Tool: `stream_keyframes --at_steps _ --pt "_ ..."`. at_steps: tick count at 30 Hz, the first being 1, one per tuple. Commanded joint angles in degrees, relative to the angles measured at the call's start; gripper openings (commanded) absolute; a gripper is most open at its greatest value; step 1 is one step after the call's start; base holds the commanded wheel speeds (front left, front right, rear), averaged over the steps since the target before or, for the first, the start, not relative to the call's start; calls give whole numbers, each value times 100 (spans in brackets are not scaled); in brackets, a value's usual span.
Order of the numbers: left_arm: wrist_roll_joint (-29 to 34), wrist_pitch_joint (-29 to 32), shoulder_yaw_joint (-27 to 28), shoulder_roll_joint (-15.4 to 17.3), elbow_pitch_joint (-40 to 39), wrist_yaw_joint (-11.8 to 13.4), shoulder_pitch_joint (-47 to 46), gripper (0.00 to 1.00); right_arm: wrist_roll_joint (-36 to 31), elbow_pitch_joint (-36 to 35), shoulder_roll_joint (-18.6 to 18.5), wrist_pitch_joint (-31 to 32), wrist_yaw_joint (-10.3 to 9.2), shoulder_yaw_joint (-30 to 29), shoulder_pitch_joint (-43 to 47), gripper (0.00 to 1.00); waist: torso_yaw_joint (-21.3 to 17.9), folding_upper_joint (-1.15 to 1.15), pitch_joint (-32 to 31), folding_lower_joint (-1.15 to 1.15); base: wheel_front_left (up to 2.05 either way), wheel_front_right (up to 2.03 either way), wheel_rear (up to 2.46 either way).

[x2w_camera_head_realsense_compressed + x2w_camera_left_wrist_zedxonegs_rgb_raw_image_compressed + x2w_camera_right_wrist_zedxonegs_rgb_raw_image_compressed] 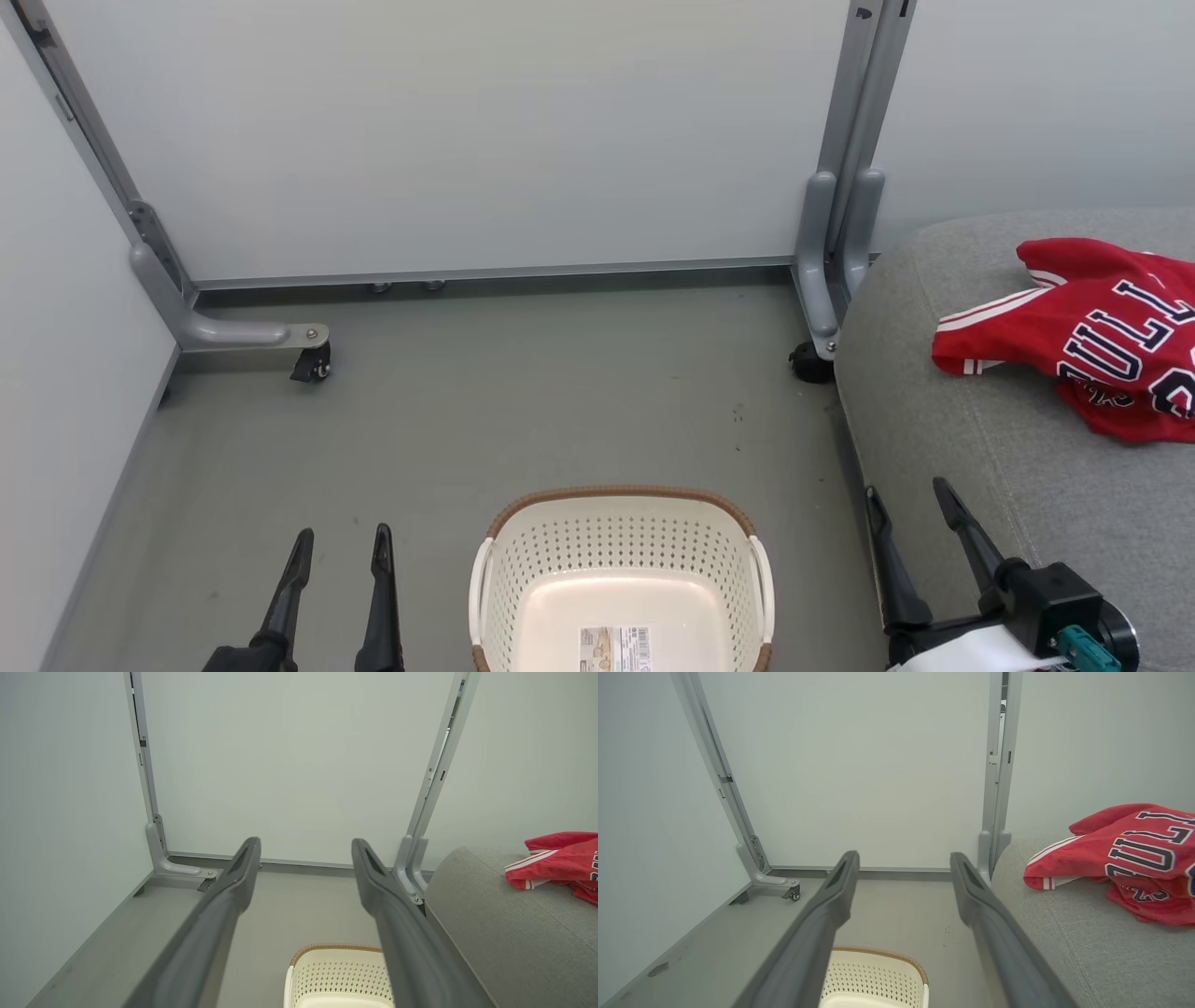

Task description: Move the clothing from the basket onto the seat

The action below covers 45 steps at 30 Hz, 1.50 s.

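In the head view, the small cream perforated plastic laundry basket with a brown woven-look rim point(616, 492) stands on the grey floor point(513, 401) between the two hands. Its visible inside holds nothing but a barcode sticker point(614, 649) on the bottom, though its near end is cut off by the frame. The bright red clothing with white stripe trim and dark-outlined block letters point(1092, 327) lies crumpled on the large grey fabric-upholstered seat point(934, 439), well apart from the basket and running off the right edge. The left hand point(343, 534) hovers beside the basket's left wall with its fingers apart and nothing between them. The right hand point(906, 488) is likewise spread and bare at the seat's near edge. The left wrist view looks along the parted left hand point(306, 842) over the basket's far rim point(336, 947), with a bare perforated wall below. The right wrist view shows the spread right hand point(903, 856), the basket point(873, 975) with nothing seen inside, and the clothing point(1125, 858) resting fully on the cushion. The transfer has yet to be done. The sound move is to grasp the red clothing on the seat and put it in the basket.
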Motion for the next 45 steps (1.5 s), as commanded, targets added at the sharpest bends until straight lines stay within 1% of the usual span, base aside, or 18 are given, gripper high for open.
stream_keyframes --at_steps 1,9,11,16,17,21,35,45 --pt "32 7 16 15 0 -24 85 100 -27 20 -11 -17 -8 36 89 100 -29 0 -18 1 0 0 0" --pt "100 7 -32 12 -13 -6 23 100 -30 45 -15 -17 -8 52 149 100 -85 0 -24 1 0 0 0" --pt "-9 6 -34 13 -27 -15 28 100 -79 61 -15 -17 -8 38 161 100 -95 0 -28 1 0 0 0" --pt "-37 6 -49 12 -58 17 40 100 -119 75 -15 -17 -8 7 179 100 -121 0 -38 1 0 0 0" --pt "-42 -2 -67 0 -42 -7 4 0 -83 80 5 0 0 14 123 0 -121 0 -38 1 0 0 0" --pt "-160 15 -94 -1 119 -12 4 0 46 218 21 16 0 27 155 0 -125 0 -32 1 0 0 0" --pt "-1721 336 63 89 333 -100 -336 0 1741 367 -86 322 -1 -69 -156 0 -144 0 39 1 0 0 0" --pt "-2659 539 170 131 487 -165 -550 0 2748 457 -128 519 -2 -142 -341 0 -157 0 89 1 0 0 0"
